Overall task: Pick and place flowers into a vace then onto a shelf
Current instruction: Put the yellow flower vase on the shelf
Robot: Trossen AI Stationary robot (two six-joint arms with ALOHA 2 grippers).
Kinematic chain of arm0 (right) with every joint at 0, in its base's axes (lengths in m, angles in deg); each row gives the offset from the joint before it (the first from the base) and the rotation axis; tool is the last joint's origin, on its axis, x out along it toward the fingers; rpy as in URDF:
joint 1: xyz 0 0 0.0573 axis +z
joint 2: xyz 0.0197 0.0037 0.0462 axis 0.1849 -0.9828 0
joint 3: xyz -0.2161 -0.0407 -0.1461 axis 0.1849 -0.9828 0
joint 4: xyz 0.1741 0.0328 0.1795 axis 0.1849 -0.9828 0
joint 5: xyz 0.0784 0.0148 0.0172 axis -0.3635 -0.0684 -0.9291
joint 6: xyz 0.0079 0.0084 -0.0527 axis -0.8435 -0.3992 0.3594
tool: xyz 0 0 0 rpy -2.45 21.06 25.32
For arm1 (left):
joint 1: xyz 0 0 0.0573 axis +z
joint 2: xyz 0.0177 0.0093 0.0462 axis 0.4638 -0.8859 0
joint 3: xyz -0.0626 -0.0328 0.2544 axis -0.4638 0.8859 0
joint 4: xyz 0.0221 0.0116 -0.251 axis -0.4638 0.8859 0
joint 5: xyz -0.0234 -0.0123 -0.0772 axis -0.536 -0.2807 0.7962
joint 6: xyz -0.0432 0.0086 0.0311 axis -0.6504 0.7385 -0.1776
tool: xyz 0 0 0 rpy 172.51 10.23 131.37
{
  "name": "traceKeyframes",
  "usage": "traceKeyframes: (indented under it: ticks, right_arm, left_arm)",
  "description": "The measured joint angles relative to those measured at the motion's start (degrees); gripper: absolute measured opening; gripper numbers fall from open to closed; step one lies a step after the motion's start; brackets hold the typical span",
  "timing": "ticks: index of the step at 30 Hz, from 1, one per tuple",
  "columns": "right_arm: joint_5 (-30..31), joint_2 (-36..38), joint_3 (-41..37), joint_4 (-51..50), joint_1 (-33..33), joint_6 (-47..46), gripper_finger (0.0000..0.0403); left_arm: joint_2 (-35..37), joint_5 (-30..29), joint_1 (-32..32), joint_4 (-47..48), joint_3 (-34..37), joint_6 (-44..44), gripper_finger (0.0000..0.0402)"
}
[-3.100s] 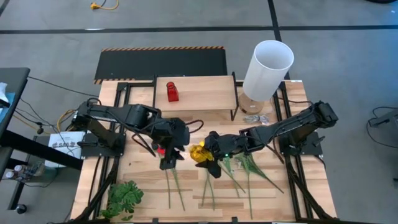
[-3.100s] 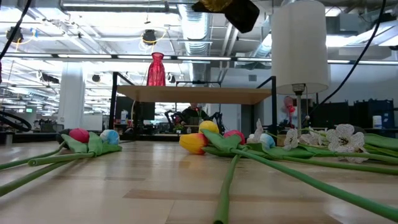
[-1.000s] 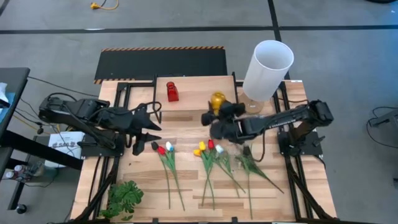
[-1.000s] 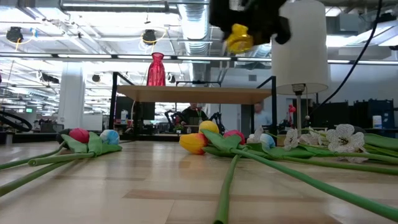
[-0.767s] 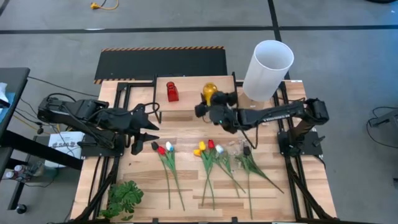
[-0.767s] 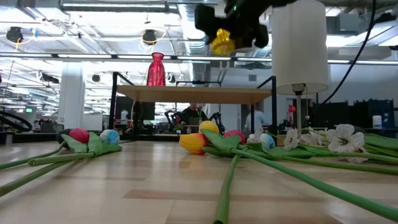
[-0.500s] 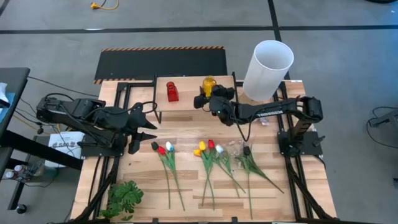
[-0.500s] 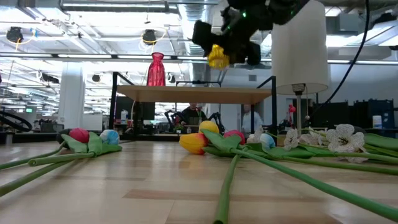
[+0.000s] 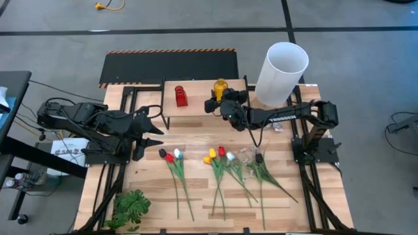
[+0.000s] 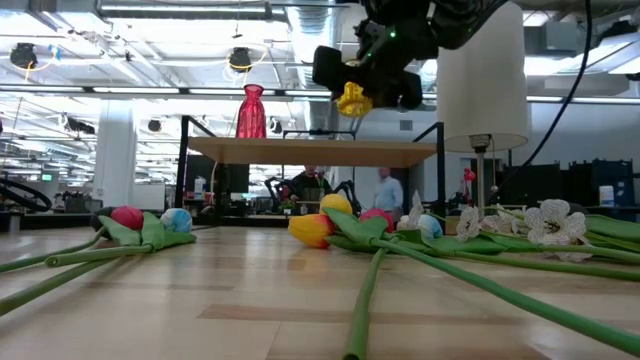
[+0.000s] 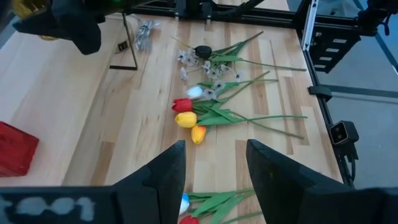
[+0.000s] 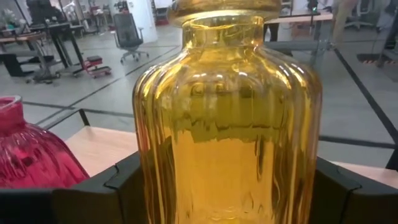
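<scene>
Your right hand (image 9: 220,99) grips the yellow glass vase (image 9: 220,88) above the shelf (image 9: 202,106); your left hand (image 9: 155,124), fingers apart and empty, waits over the counter (image 9: 196,196).

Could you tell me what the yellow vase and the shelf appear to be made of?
The yellow vase looks like ribbed, glossy amber glass: it is see-through, with bright reflections. The shelf appears to be a light, matte wood board with visible grain on thin black, probably metal, legs.
</scene>
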Motion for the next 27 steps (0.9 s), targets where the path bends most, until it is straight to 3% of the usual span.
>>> traceKeyframes:
  ticks: [6,17,27]
  right_arm:
    - [0.7,0.0,0.0,-1.2,-0.1,-0.1,0.0324]
    - [-2.3,0.0,0.0,-5.6,-0.1,-3.5,0.0273]
    - [-2.0,0.1,0.0,-5.7,-0.5,-3.3,0.0287]
  left_arm:
    - [0.0,0.0,0.0,0.0,0.0,0.0,0.0157]
    - [0.0,0.0,0.0,-0.3,0.0,-0.1,0.0157]
    - [0.0,0.0,0.0,-0.3,0.0,-1.0,0.0158]
